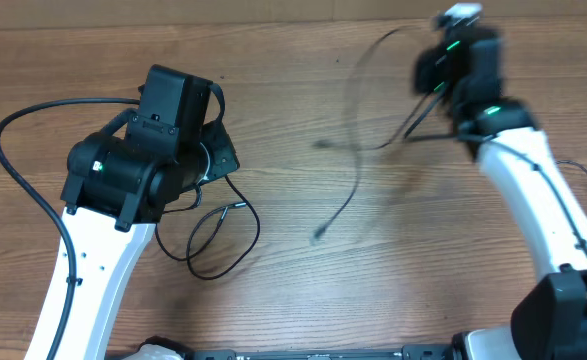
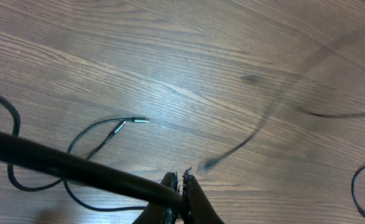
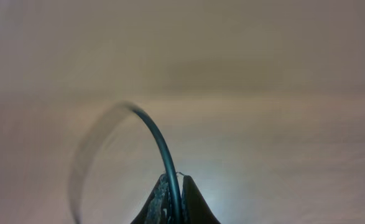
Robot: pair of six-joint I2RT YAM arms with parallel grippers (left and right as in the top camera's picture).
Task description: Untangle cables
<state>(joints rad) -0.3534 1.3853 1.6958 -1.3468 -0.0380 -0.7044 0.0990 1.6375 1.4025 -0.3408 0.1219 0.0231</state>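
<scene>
The right hand (image 3: 177, 190) has its fingers pressed together on a dark long cable (image 3: 160, 140), which rises out of the fingertips and bends over to the left in a smeared arc. From overhead, this hand is raised over the far right part of the wooden worktop (image 1: 373, 300). The cable sweeps up and left from it, then hangs down in a wide curve. Its free end (image 1: 319, 236) is near the middle of the worktop, and most of its length is blurred. A green light (image 1: 491, 110) glows on the right arm (image 1: 533, 190), whose lower link is white.

The left hand (image 2: 183, 186) is also closed. A thick black cable (image 2: 64, 163) comes in from the left and ends pinched at its fingertips. Just beyond it a thin cable (image 2: 92, 134) lies in loose loops on the worktop. Two slim metal plugs (image 2: 138, 119) sit close beside each other at its end. I cannot tell whether the thick and thin lengths are one cable. Further right in the left wrist view, the blurred long cable crosses the wood, well apart from the plugs.

Overhead, the loops lie just right of the left arm (image 1: 88, 270), which has a black upper housing, a white lower link and a small green light (image 1: 98, 166).
</scene>
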